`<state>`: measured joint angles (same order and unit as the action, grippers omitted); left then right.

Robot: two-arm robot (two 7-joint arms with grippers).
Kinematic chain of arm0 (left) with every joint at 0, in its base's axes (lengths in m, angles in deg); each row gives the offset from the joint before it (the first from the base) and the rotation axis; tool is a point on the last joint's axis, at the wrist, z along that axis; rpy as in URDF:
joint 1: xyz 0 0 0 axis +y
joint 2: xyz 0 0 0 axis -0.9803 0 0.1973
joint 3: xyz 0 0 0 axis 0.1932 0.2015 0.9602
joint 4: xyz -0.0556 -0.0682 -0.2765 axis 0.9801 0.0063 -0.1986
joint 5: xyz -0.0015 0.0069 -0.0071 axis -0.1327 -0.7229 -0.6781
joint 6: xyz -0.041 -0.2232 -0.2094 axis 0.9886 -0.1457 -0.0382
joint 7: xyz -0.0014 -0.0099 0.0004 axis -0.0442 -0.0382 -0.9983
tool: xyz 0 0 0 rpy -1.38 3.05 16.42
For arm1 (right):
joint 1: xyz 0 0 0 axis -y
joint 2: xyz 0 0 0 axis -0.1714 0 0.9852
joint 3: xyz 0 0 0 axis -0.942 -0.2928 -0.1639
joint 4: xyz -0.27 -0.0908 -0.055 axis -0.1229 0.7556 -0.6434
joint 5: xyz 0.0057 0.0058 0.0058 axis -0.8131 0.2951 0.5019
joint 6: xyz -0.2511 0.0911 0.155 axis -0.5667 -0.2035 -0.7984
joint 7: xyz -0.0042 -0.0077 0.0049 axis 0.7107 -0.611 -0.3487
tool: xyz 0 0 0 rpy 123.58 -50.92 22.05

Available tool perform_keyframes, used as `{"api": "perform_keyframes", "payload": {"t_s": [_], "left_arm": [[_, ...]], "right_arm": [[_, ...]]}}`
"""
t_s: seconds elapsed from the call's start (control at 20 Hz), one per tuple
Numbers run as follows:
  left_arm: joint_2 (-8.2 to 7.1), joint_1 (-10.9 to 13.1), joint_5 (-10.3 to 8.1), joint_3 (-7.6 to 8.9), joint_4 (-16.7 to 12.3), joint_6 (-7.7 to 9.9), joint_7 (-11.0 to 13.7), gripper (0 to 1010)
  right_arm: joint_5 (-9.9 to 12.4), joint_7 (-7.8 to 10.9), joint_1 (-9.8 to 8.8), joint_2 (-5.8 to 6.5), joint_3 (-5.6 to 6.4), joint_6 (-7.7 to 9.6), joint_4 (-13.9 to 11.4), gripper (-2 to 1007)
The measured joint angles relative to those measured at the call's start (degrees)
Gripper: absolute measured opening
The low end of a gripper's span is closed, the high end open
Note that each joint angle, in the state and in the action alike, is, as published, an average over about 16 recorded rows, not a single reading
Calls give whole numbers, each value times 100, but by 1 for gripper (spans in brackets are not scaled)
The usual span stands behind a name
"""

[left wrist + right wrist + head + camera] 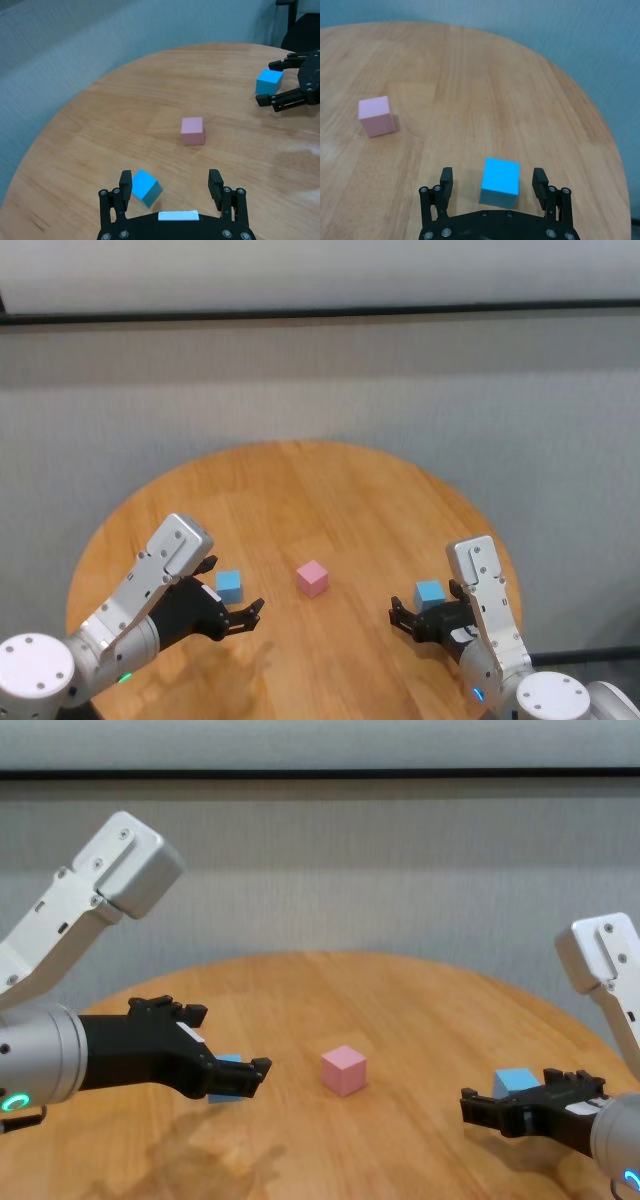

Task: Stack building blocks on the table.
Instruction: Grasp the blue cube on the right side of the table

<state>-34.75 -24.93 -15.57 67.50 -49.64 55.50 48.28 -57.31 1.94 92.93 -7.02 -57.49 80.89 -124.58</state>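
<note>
The pale pink cube sits near the middle of the round wooden table. One light blue cube lies to its left, below the open fingers of my left gripper. In the left wrist view this cube sits turned, close to one finger. The other light blue cube lies to the right, between the open fingers of my right gripper. In the right wrist view it is roughly centred in the gripper. Both grippers are low over the table. All cubes rest on the table, apart from each other.
The table's right edge runs close behind the right blue cube. A grey wall stands beyond the table. A dark chair shows past the far rim in the left wrist view.
</note>
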Motion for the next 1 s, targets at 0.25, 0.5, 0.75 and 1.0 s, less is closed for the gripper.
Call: {"api": "perform_keyframes", "payload": {"t_s": [0.25,0.5,0.75,1.0], "left_arm": [[0,0,0,0,0,0,0,1000],[0,0,0,0,0,0,0,1000],[0,0,0,0,0,0,0,1000],[0,0,0,0,0,0,0,1000]], "right_arm": [[-35,19,-17,-30,57,16,-2,896],[-77,38,-36,-67,122,25,-4,763],[-123,62,-56,-106,186,23,-9,596],[-168,93,-75,-142,244,21,-17,465]]}}
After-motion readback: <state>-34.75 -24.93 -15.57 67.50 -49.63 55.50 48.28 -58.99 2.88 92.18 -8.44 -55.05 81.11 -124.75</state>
